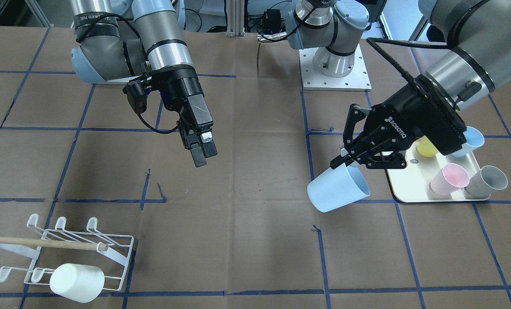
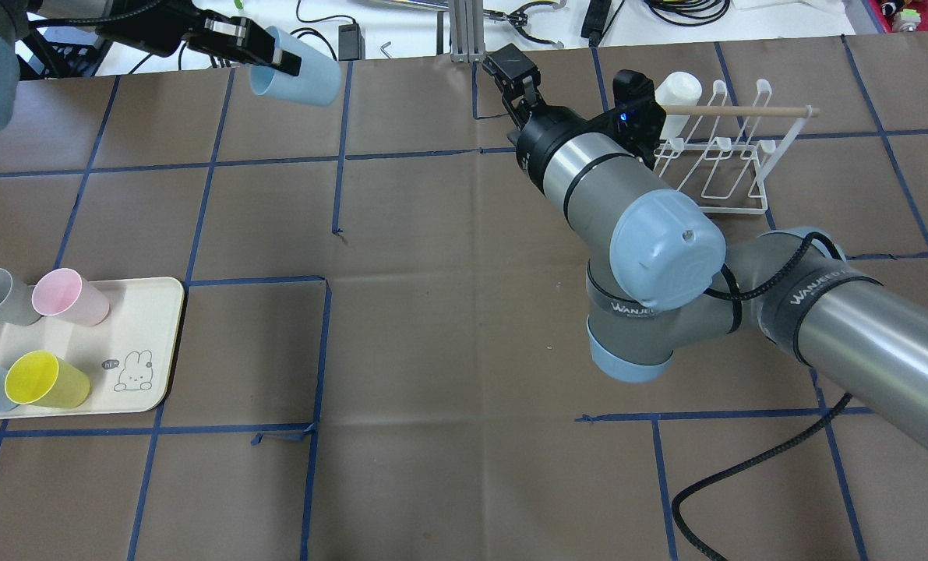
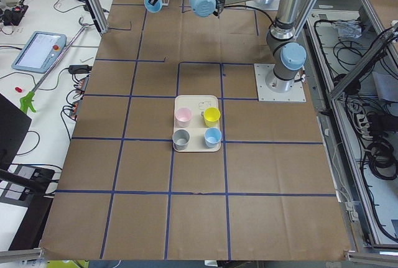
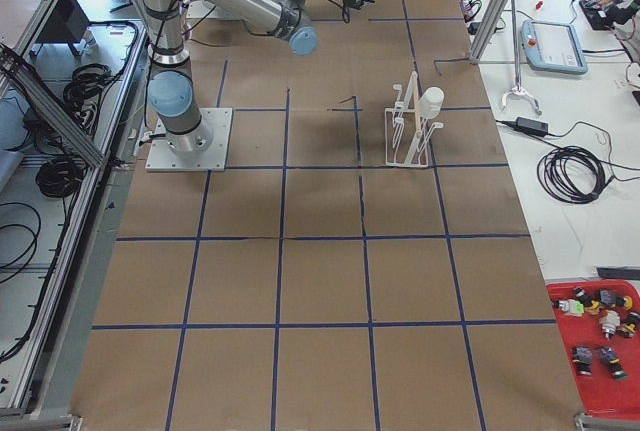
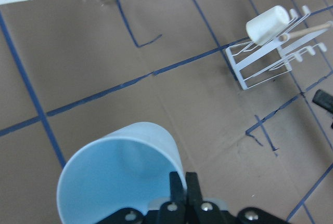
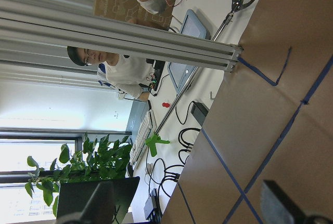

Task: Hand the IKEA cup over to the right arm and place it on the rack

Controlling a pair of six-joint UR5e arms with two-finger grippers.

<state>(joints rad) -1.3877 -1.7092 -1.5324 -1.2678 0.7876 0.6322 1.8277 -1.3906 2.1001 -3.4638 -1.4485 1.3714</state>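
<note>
A pale blue IKEA cup (image 1: 337, 189) hangs tilted above the table, and my left gripper (image 1: 346, 161) is shut on its rim. The overhead view has that cup (image 2: 296, 78) and left gripper (image 2: 275, 58) at the top left. In the left wrist view one fingertip is inside the cup (image 5: 119, 177). My right gripper (image 1: 204, 154) hovers open and empty over mid-table, well apart from the cup. The white wire rack (image 1: 116, 256) with a wooden rod stands to one side of the right gripper (image 2: 516, 86). A white cup (image 1: 77, 281) lies on one of the rack's (image 2: 732, 209) prongs.
A cream tray (image 1: 409, 189) with a rabbit drawing holds pink, grey, yellow and blue cups under the left arm. Blue tape lines grid the brown table. An aluminium post stands at the far edge (image 2: 464, 31). A person sits beyond it in the right wrist view.
</note>
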